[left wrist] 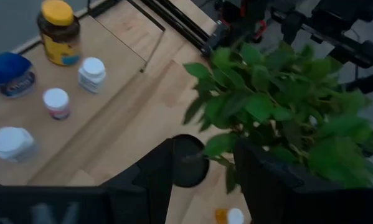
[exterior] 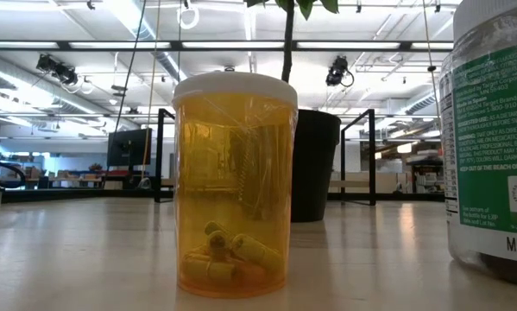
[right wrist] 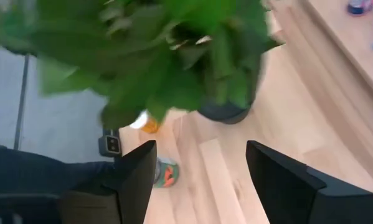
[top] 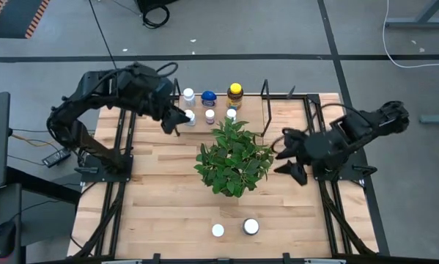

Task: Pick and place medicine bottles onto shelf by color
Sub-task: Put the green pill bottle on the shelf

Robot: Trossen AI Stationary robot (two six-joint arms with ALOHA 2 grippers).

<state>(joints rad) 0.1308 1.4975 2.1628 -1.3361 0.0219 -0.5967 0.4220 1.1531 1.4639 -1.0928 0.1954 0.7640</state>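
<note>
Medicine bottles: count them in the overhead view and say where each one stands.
8. Far edge: white bottle, blue bottle, yellow-capped bottle. Just nearer: three small white-capped bottles. Near edge: two bottles. The plant may hide others.

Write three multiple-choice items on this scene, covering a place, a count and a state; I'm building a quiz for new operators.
1. Where does the plant stand?
A) middle of the table
B) on the floor
C) on a shelf

2. In the high view, how many bottles stand below the plant?
A) none
B) two
C) five

3. The right gripper is:
A) shut on a bottle
B) shut, empty
C) open, empty

Key: 1 A, bare wood shows all round it; 2 B, two white caps show there; 3 C, its fingers stand apart with nothing between.
</note>
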